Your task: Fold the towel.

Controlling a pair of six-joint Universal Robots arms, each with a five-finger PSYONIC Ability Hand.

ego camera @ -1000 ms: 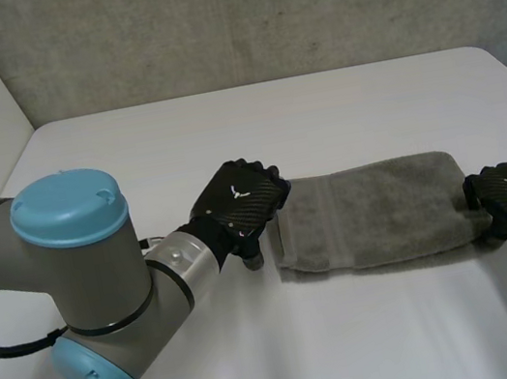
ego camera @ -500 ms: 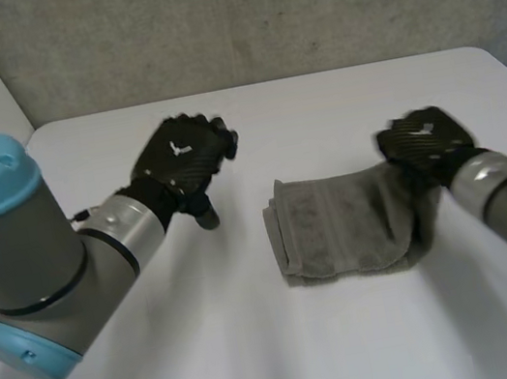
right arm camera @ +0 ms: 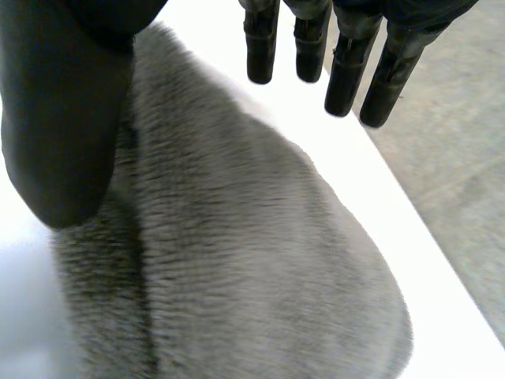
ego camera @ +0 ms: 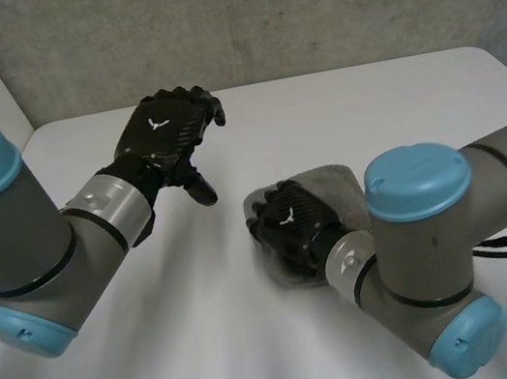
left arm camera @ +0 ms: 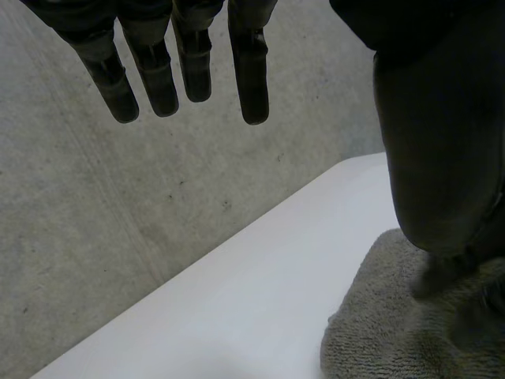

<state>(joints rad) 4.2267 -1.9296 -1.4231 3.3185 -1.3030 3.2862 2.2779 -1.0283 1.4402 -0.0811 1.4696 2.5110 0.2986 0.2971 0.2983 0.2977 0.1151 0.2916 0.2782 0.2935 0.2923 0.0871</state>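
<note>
Spreading over one towel, right hand straight-fingered, empty; left hand likewise, aloft.

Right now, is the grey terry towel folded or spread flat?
Folded: the grey terry towel is a compact bundle with stacked layers under the right hand.

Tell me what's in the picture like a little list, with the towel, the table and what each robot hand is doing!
towel: grey, folded small, lying on the table
table: white
left hand: open, fingers straight, raised above the table, apart from the towel
right hand: open, fingers straight, over the towel
</note>
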